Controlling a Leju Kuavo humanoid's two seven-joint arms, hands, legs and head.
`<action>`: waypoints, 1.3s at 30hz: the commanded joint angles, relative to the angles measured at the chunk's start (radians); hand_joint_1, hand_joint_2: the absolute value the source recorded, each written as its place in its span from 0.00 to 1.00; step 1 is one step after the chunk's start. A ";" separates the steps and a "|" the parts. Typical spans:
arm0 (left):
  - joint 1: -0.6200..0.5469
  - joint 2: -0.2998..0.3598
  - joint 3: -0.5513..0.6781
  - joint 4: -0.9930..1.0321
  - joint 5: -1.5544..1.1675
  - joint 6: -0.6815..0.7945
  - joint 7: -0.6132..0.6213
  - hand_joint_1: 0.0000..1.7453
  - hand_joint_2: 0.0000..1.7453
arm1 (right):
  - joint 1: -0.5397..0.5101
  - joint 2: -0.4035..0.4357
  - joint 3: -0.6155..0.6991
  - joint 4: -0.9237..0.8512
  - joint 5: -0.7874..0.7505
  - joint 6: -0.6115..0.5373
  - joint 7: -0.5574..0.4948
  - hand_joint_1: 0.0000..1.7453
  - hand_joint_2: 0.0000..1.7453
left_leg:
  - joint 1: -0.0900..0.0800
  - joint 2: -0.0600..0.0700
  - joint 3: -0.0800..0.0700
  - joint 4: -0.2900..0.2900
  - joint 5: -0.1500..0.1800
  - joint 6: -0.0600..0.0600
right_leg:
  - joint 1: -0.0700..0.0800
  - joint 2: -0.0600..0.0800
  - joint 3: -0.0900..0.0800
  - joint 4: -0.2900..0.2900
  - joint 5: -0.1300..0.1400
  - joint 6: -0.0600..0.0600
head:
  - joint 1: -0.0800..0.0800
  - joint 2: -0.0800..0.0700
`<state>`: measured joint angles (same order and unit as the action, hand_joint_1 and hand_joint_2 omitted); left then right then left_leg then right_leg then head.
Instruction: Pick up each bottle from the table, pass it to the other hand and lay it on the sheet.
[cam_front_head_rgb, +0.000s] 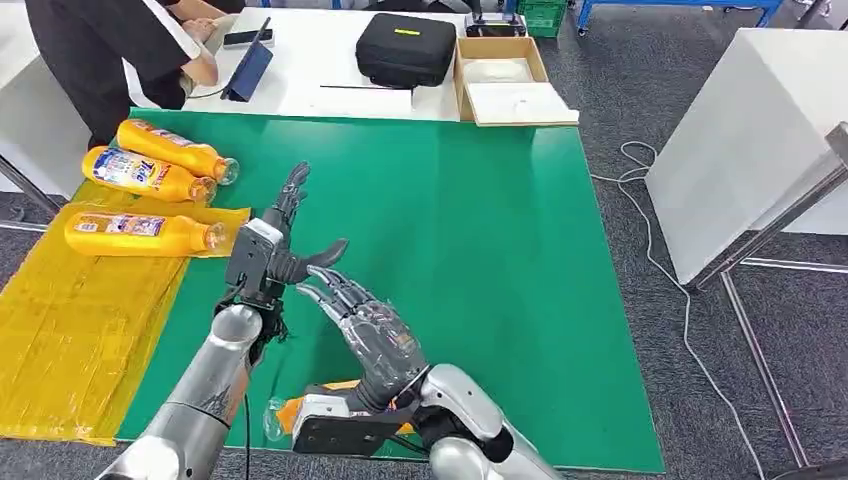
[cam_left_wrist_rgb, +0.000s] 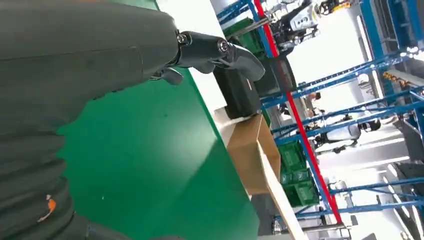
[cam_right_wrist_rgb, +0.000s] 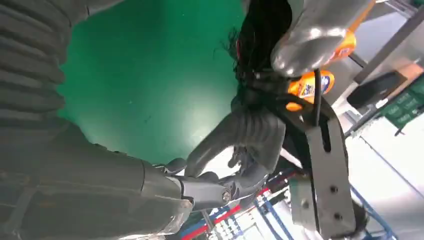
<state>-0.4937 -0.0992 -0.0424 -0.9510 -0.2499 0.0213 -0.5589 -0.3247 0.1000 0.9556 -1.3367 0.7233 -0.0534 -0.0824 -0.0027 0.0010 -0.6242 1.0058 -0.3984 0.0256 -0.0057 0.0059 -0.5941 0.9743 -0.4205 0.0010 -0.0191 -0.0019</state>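
Over the green table (cam_front_head_rgb: 480, 230), the robot's two silver arms rise from the near edge and meet above the middle-left of the surface. The left hand (cam_front_head_rgb: 275, 250) is raised with its wrist upright; the dark fingers (cam_front_head_rgb: 293, 190) point up and away from the robot, and the thick grey thumb (cam_front_head_rgb: 315, 255) juts out to the right toward the other hand. Nothing lies in its palm, and the fingers stand apart from the thumb. The left wrist view shows that thumb extended over bare green surface with nothing between it and the fingers.

The right hand (cam_front_head_rgb: 370, 330) sits just beside the left, a little nearer the robot. Its palm faces down and its fingers are spread, reaching toward the left thumb; the fingertips come close to it, though whether they touch cannot be told. This hand holds nothing either.

Three orange bottles (cam_front_head_rgb: 150, 175) lie on their sides on and just beyond the yellow sheet (cam_front_head_rgb: 60, 340) at the left of the table, caps pointing right. Two lie side by side farther away, and the third (cam_front_head_rgb: 140, 235) is nearer the robot. Another orange bottle (cam_front_head_rgb: 290, 412) lies at the near edge of the table, mostly hidden behind the right forearm.

A person in dark clothes (cam_front_head_rgb: 110, 50) leans over the white table (cam_front_head_rgb: 310, 60) beyond, which carries a black case (cam_front_head_rgb: 405, 48) and an open cardboard box (cam_front_head_rgb: 505, 80).
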 joint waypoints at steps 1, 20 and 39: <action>-0.041 0.032 0.068 0.059 -0.004 0.030 0.021 0.00 1.00 | -0.079 -0.038 0.098 0.005 0.052 0.030 0.076 0.00 1.00 | 0.000 0.002 0.005 0.000 -0.002 -0.003 | 0.000 0.001 0.004 0.000 -0.001 0.000 | 0.000 0.000; -0.067 0.000 0.095 0.079 -0.018 0.053 0.042 0.00 1.00 | 0.024 -0.150 0.115 -0.361 0.281 0.041 0.242 0.00 1.00 | 0.000 -0.002 0.003 0.000 -0.001 -0.002 | 0.000 -0.002 0.004 0.000 -0.002 0.000 | 0.000 0.000; -0.063 -0.004 0.131 0.085 -0.037 0.045 0.065 0.00 1.00 | 0.198 -0.168 0.018 -0.257 0.351 0.064 0.246 0.00 1.00 | 0.000 -0.003 0.004 -0.001 -0.001 -0.002 | 0.000 -0.004 0.005 -0.002 -0.001 0.000 | 0.000 0.000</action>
<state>-0.5244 -0.0900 0.0538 -0.9258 -0.2808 0.0614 -0.5043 -0.1857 -0.0381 1.0174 -1.7014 1.0605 0.0065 0.1751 -0.0028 0.0009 -0.6245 1.0059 -0.3986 0.0256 -0.0057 0.0057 -0.5946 0.9737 -0.4206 0.0010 -0.0187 -0.0019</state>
